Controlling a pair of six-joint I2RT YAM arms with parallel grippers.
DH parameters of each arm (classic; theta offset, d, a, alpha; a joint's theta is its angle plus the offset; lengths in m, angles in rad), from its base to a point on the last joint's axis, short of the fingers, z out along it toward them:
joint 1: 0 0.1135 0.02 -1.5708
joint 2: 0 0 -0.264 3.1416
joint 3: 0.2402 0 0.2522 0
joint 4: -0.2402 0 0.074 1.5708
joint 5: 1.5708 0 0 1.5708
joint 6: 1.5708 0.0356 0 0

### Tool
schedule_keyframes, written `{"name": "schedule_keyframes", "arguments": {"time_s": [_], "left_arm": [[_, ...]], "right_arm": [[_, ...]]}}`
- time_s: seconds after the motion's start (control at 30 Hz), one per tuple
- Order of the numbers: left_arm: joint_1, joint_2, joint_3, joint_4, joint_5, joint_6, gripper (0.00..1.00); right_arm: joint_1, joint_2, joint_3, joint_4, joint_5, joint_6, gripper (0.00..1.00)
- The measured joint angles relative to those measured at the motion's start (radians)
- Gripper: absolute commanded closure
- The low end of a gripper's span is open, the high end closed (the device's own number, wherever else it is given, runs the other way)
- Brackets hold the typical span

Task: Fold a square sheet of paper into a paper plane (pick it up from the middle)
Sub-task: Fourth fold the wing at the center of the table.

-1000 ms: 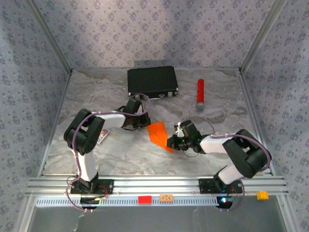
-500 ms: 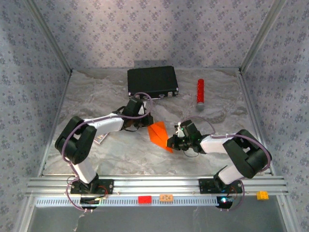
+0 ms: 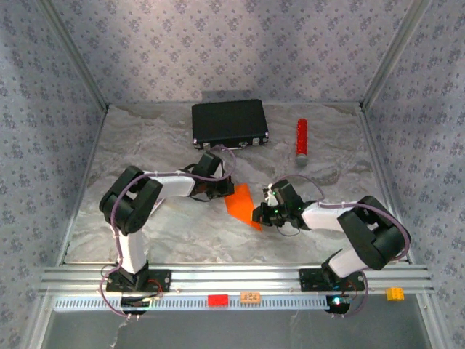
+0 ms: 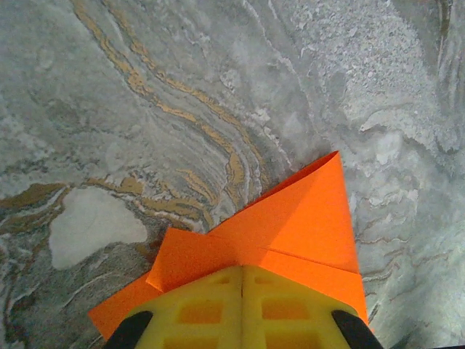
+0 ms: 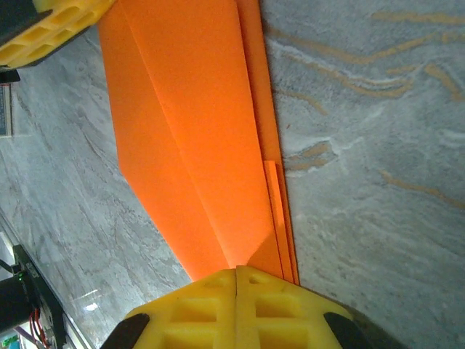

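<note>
Soft, even light falls from overhead in the top external view, and the table is palest toward its near edge. Shadows under the arms are short and faint. That view is slightly grainy, and its wall posts lean outward at the corners. Both wrist views are bright and crisp on the marbling. The square sheet of paper glows saturated, its folds shaded in steps. A small glare spot sits by the right wrist view's lower left corner.
</note>
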Motion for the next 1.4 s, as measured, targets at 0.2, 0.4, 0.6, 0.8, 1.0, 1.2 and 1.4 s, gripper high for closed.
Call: {"name": "schedule_keyframes", "arguments": {"time_s": [0.2,0.4,0.6,0.8,1.0,1.2,1.4], "left_arm": [[0.0,0.0,-0.011,0.02,0.0,0.0,0.96],[0.0,0.0,-0.024,0.05,0.001,-0.012,0.96],[0.0,0.0,-0.032,0.071,0.002,-0.019,0.96],[0.0,0.0,-0.033,0.072,0.003,-0.019,0.96],[0.0,0.0,-0.034,0.075,0.003,-0.026,0.97],[0.0,0.0,-0.035,0.075,0.005,-0.026,0.97],[0.0,0.0,-0.036,0.075,0.007,-0.026,0.97]], "right_arm": [[0.0,0.005,0.079,-0.072,-0.005,-0.014,0.98],[0.007,0.129,0.224,-0.076,-0.025,-0.03,0.97],[0.018,0.225,0.295,-0.094,-0.027,-0.045,0.96],[0.023,0.251,0.348,-0.14,-0.039,-0.062,0.95],[0.024,0.31,0.392,-0.152,-0.046,-0.074,0.95],[0.018,0.285,0.319,-0.077,-0.064,-0.072,0.94],[0.018,0.178,0.164,-0.009,-0.08,-0.042,0.93]]}}
